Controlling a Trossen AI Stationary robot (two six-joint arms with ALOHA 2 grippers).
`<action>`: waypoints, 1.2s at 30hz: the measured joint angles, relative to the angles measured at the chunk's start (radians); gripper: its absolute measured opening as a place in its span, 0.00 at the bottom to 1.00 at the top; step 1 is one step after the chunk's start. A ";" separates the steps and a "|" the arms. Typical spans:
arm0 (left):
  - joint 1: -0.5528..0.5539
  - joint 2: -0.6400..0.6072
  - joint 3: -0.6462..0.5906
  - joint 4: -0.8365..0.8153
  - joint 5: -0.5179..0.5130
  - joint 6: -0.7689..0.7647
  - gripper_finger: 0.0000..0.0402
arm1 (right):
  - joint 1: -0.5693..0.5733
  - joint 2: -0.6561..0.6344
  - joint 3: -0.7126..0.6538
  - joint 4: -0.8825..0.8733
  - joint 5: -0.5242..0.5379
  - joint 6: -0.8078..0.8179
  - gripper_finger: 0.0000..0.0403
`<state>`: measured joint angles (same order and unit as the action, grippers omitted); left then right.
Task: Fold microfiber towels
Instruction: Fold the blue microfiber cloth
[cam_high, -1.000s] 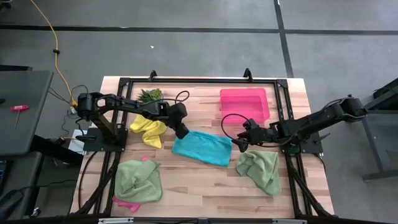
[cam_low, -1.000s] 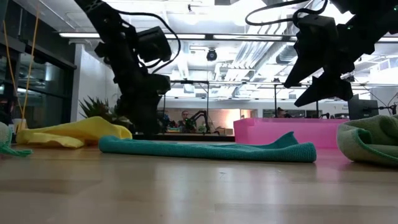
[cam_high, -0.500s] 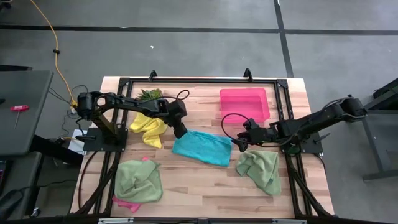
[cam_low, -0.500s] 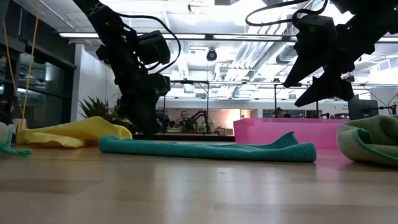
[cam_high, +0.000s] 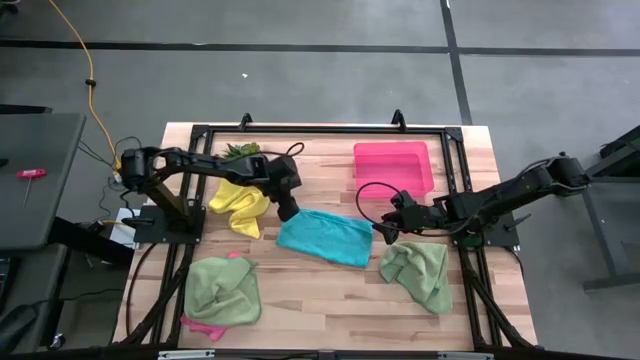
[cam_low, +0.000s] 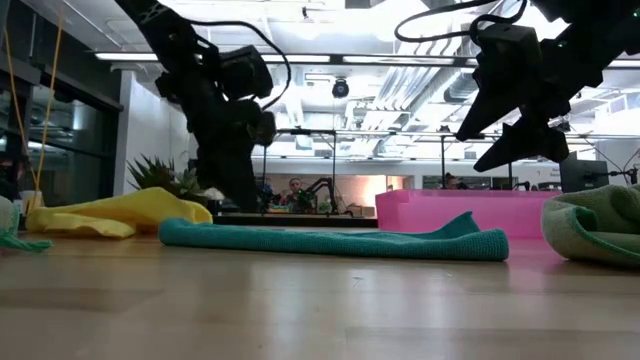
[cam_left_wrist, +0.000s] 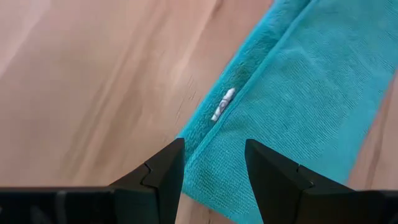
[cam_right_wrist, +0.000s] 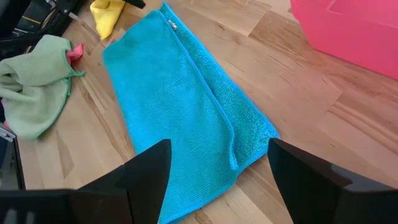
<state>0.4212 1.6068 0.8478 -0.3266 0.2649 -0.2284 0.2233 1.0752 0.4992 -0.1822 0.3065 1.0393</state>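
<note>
A teal towel (cam_high: 325, 238), folded flat, lies at the middle of the table (cam_high: 330, 300); a yellow towel (cam_high: 238, 203) is crumpled toward the left edge, a light green towel (cam_high: 222, 290) over a pink towel (cam_high: 203, 326) near the front-left corner, and another light green towel (cam_high: 418, 271) toward the front-right. The left gripper (cam_left_wrist: 214, 171), fingers apart and empty, hangs above the teal towel's left corner. The right gripper (cam_right_wrist: 219, 165), fingers apart and empty, hangs above its right end, near the pink tray (cam_high: 394, 165) by the table's back edge.
</note>
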 joint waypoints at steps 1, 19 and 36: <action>-0.005 -0.011 0.000 -0.001 -0.001 0.016 0.40 | 0.000 0.000 0.000 0.000 -0.001 0.000 0.64; -0.315 -0.195 0.000 -0.072 -0.197 0.297 0.40 | 0.000 0.020 0.141 -0.052 -0.029 -0.386 0.64; -0.092 -0.041 0.021 -0.013 -0.117 0.322 0.40 | -0.003 0.117 0.141 -0.032 -0.026 -0.386 0.64</action>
<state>0.3287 1.5658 0.8684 -0.3393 0.1483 0.0932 0.2207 1.1920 0.6403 -0.2145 0.2803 0.6537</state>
